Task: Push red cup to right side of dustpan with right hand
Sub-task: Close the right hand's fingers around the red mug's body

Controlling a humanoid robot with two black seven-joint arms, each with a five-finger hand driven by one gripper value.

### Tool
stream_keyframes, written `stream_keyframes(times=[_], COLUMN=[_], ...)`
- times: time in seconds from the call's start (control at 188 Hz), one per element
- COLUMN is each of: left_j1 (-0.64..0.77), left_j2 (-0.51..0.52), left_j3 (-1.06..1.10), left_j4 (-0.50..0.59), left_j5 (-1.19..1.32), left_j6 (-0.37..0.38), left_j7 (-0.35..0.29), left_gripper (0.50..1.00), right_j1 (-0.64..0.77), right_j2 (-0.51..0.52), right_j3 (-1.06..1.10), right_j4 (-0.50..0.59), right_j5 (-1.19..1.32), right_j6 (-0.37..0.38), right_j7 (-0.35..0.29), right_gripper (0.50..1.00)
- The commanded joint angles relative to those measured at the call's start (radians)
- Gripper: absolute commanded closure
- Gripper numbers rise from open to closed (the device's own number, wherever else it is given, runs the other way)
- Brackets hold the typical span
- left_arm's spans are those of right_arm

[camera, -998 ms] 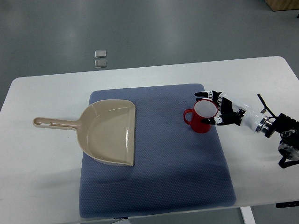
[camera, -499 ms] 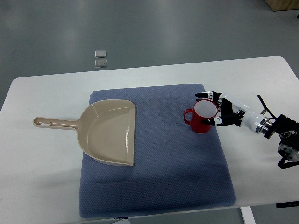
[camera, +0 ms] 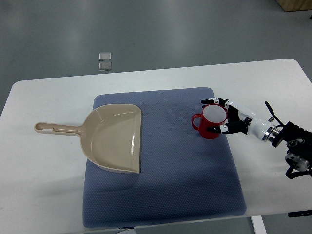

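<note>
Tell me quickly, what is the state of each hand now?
Left hand: not in view.
Right hand: fingers spread around the red cup, not clearly gripping.

No readable text, labels, brands or numbers anywhere.

White worktop (camera: 44, 195) w/ rounded corners, topped by blue-grey mat (camera: 170, 195). Behind: glossy grey floor (camera: 170, 34) w/ soft light glare, two small square floor plates (camera: 105, 61), wooden furniture corner (camera: 295, 5) top right.
</note>
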Motion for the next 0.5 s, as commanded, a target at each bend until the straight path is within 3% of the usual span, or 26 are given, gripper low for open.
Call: stream_keyframes(times=[0.0, 0.493], left_j1=[0.0, 0.0], left_j2=[0.0, 0.0], left_j3=[0.0, 0.0], left_j4=[0.0, 0.0], left_j5=[0.0, 0.0], left_j6=[0.0, 0.001], left_j7=[0.0, 0.0], left_gripper=[0.5, 0.5], right_j1=[0.0, 0.006], right_j2=[0.008, 0.051], right_j3=[0.0, 0.001], right_j4=[-0.002, -0.029], right_j5=[0.0, 0.0], right_j6=[-0.002, -0.036], right_j7=[0.0, 0.0], right_gripper=[0.585, 0.587])
